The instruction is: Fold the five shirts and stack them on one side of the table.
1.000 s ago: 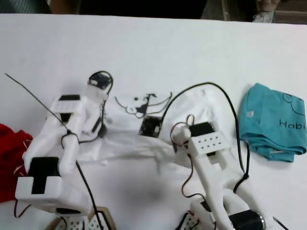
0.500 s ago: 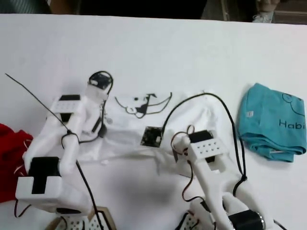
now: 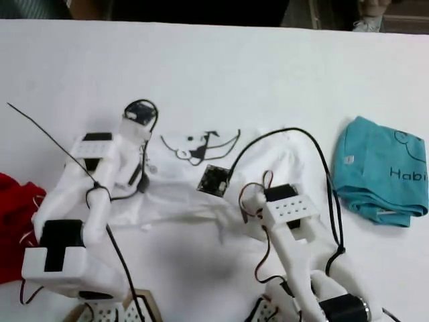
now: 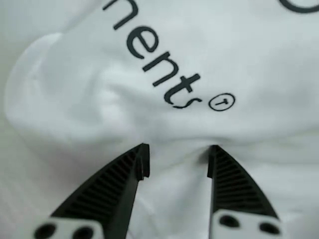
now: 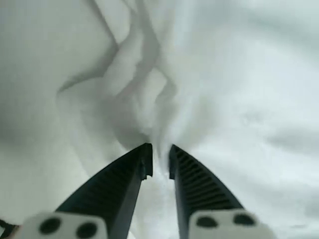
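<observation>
A white shirt [image 3: 181, 191] with a black print lies crumpled in the middle of the white table [image 3: 221, 67]. In the high view the left arm [image 3: 94, 168] leans over the shirt's left part. My left gripper [image 4: 177, 162] is open, its tips resting on the cloth just below the printed letters. The right arm [image 3: 288, 211] stands over the shirt's right part. My right gripper [image 5: 159, 162] is shut on a raised fold of the white shirt [image 5: 149, 114]. A folded teal shirt [image 3: 379, 171] lies at the right. A red shirt [image 3: 15, 221] is bunched at the left edge.
Black cables [image 3: 322, 168] loop from the right arm over the shirt. A thin black wire [image 3: 47, 137] runs across the table left of the left arm. The far half of the table is bare white surface.
The right arm has drawn back a little toward the near edge, its cable loop shifting with it. The left arm has kept still.
</observation>
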You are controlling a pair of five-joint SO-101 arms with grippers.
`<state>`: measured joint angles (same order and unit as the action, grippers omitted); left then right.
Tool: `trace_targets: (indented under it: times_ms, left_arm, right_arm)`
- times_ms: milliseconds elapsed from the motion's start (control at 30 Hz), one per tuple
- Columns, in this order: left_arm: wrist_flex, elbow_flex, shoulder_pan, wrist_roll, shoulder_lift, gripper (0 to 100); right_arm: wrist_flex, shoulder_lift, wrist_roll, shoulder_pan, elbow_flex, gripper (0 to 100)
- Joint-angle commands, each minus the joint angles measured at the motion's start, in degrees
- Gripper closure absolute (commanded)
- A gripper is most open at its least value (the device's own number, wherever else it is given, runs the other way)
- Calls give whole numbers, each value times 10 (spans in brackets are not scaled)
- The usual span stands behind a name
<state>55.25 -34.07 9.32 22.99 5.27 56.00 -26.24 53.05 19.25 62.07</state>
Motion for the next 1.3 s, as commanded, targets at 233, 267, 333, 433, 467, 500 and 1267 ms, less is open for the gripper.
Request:
trace_targets:
  times_ms: [233,267,333,433,467,500,1267]
  left_arm:
    - [-6,7,-1,-2,4,787]
    - [-6,7,-1,-2,4,787]
    - [-7,7,-1,-2,4,787]
    - [-7,7,-1,-2,4,787]
    - [-7,7,-1,-2,4,787]
    - [-7,7,-1,-2,4,787]
    - [-7,8,-1,-1,5,787]
  right_arm:
    - [-4,-21,-1,3,-2,978]
    - [-3,-21,-1,4,-2,978]
    - [2,-21,0,5,-2,978]
    - [38,-22,0,6,-24,978]
    - [55,-22,0,6,-36,978]
    - [72,-22,0,6,-49,978]
    - [120,-22,-2,47,-29,978]
